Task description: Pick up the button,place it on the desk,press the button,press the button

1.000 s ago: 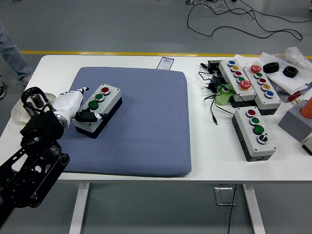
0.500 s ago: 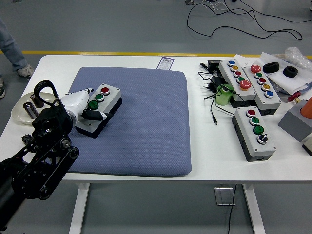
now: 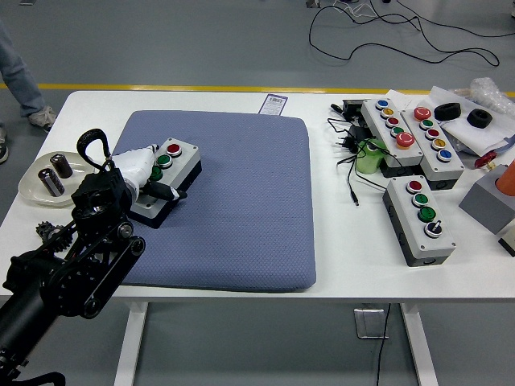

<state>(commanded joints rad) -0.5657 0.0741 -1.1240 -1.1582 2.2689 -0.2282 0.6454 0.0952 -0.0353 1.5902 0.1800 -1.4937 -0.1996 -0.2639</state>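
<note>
A grey button box [image 3: 165,178] with a red and two green buttons on its light lid lies on the blue mat [image 3: 233,201], near the mat's far left corner. The left hand [image 3: 138,166], white with dark fingertips, lies over the box's near-left end, fingers spread wide over the lid and one dark finger [image 3: 165,192] along its near side; whether it grips or only presses cannot be told. The black left arm [image 3: 68,261] rises from the table's near left corner. Beside the mat, by the table's left edge, a small dish [image 3: 36,178] holds dark cylinders. Three more button boxes [image 3: 418,217] lie by the right edge among cables [image 3: 350,153].
</note>
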